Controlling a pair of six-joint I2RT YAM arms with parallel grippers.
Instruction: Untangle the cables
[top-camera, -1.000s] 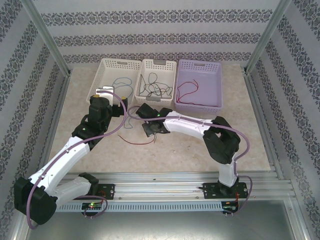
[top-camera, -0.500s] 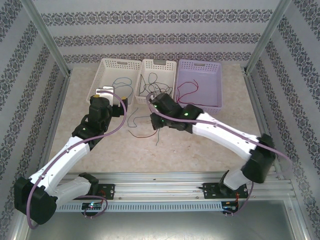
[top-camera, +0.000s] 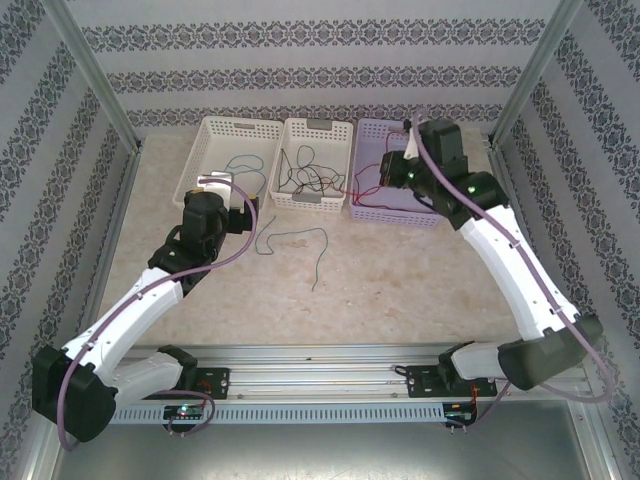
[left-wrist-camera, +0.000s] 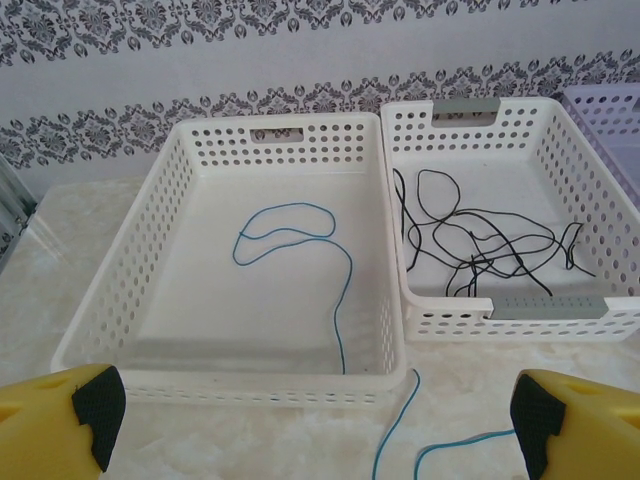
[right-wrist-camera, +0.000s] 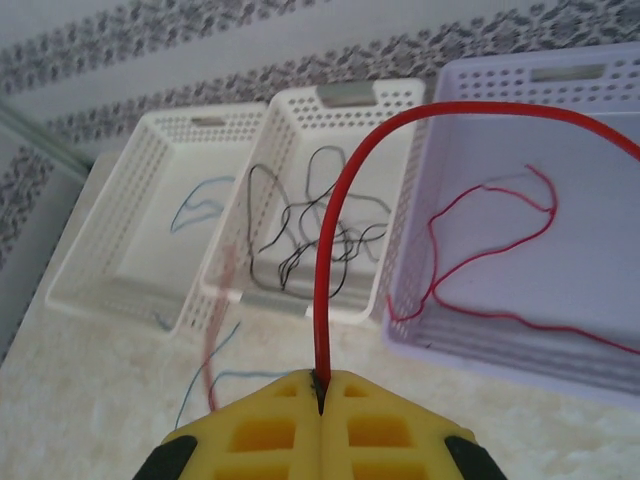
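Cables lie in three baskets along the far side of the surface (top-camera: 400, 290): a blue cable (left-wrist-camera: 290, 235) in the left basket (left-wrist-camera: 130, 290), black cables (left-wrist-camera: 480, 250) tangled in the middle basket (left-wrist-camera: 600, 190), and a red cable (right-wrist-camera: 480, 250) on the floor of the lilac basket (right-wrist-camera: 600, 150).

The right pincer (right-wrist-camera: 321, 385) is pressed together on a second red cable (right-wrist-camera: 325, 270), pinched at the very fingertips. From the grip this cable rises straight up, then arches to the right across the lilac basket. In the top view this pincer hangs over the left part of the lilac basket.

The left pincer (left-wrist-camera: 312, 405) is spread wide with nothing between its fingers (left-wrist-camera: 85, 410). It sits just in front of the left basket's near wall, facing into the basket. A loose cable (left-wrist-camera: 404, 410), blue-teal, lies on the surface near the basket's near right corner and runs well below and to the right of the spread fingers. The blue cable in the basket lies beyond the pincer, apart from it.
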